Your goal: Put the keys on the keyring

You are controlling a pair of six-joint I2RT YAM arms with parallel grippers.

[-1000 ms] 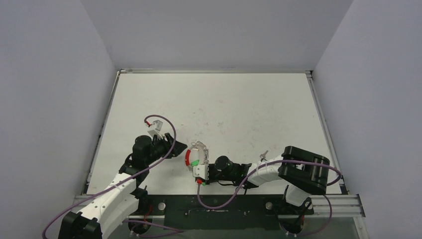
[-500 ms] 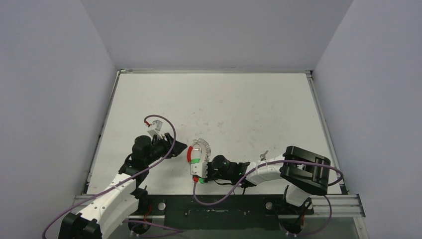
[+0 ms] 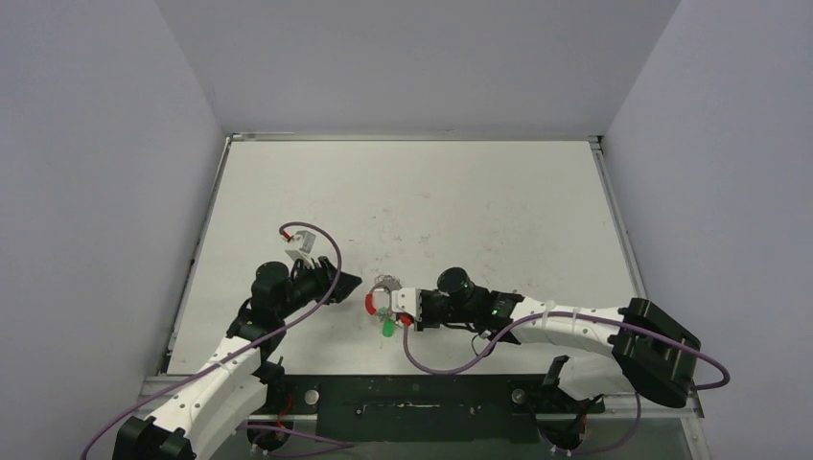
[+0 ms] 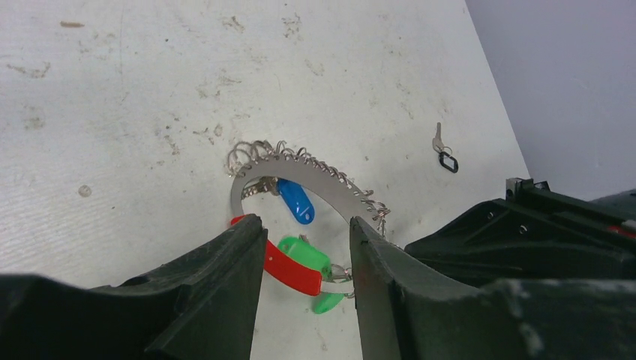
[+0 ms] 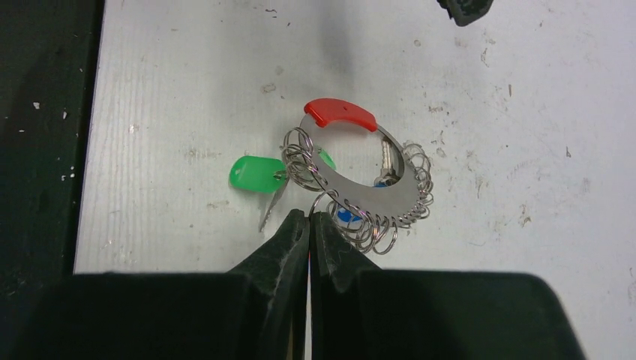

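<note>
The keyring (image 3: 382, 290) is a silvery coiled loop with a red section (image 3: 368, 303), low in the middle of the top view. My right gripper (image 3: 402, 310) is shut, and in the right wrist view (image 5: 309, 216) its tips pinch a wire loop at the near edge of the keyring (image 5: 369, 189). A green key (image 5: 253, 174) and a blue key (image 5: 346, 216) hang on it, the blue one partly hidden. My left gripper (image 3: 347, 285) is open and empty, just left of the ring. In the left wrist view (image 4: 305, 223) the red section (image 4: 289, 271), a green key (image 4: 306, 253) and the blue key (image 4: 296, 201) show between its fingers.
A small loose key on a thin black wire loop (image 4: 442, 152) lies on the white table (image 3: 431, 192), to the right beyond the keyring. Grey walls close in three sides. The black front rail (image 5: 45, 150) runs close by the keyring.
My right arm has stretched out and its wrist has turned, carrying the keyring slightly up and right. The ring has rotated and the green key now hangs below it. The left arm has barely moved.
</note>
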